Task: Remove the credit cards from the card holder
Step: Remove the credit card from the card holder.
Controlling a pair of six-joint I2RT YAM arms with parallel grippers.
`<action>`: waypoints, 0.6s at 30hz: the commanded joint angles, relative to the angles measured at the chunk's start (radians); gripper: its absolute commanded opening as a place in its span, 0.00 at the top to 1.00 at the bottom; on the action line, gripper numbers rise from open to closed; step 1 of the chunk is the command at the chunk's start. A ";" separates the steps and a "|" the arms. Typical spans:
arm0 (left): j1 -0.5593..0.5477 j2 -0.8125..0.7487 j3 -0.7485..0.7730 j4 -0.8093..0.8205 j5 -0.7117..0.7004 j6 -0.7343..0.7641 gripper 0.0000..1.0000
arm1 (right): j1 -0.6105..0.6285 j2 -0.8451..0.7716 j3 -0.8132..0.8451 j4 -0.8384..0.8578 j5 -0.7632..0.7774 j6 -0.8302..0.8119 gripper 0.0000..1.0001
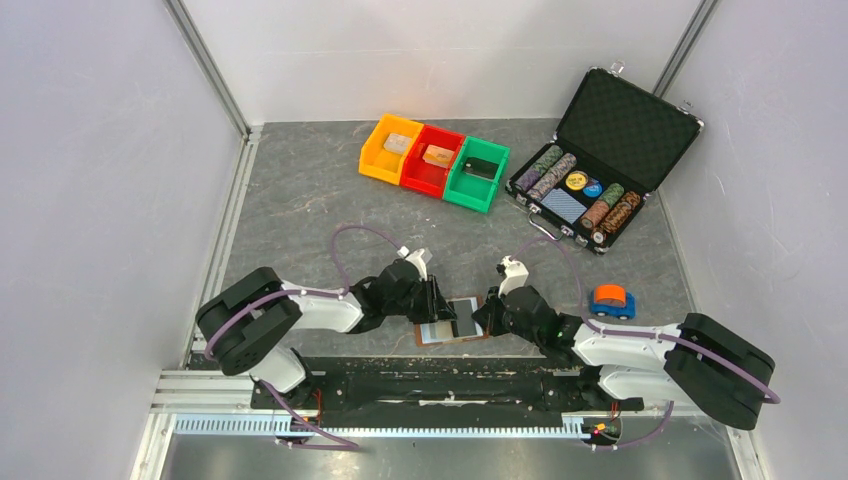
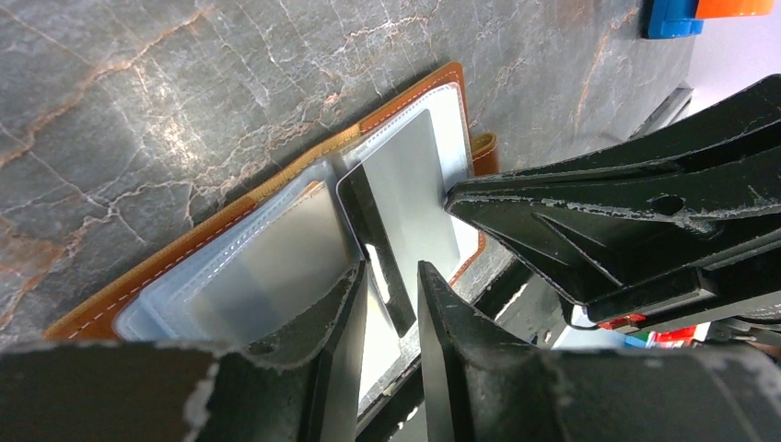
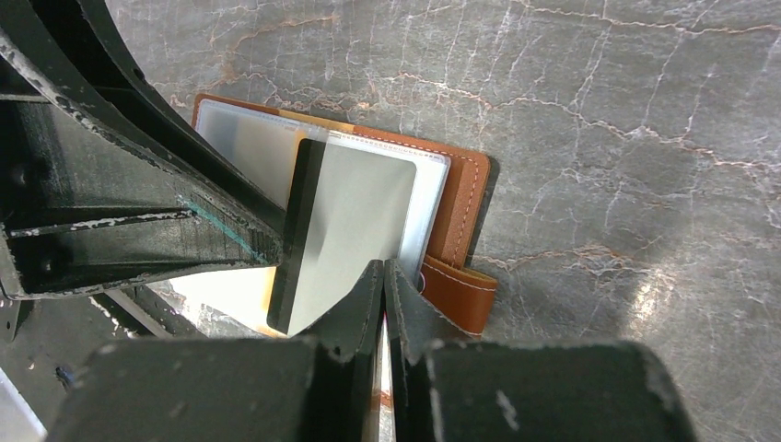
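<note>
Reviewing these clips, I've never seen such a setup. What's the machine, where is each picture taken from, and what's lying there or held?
Two robot arms are bolted at the table's near edge. The wide picture looks down from above; the other two come from cameras on each wrist. Between the arms lies an open card holder with a striped card partly out. The left gripper straddles the card's striped end, jaws apart. The right gripper is nearly shut at the card's edge; whether it pinches anything is unclear. Elsewhere: three bins, a chip case, a toy car.
</note>
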 commanded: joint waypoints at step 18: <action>-0.049 -0.033 0.030 -0.159 -0.156 -0.030 0.62 | -0.007 -0.005 -0.025 -0.030 -0.006 0.015 0.98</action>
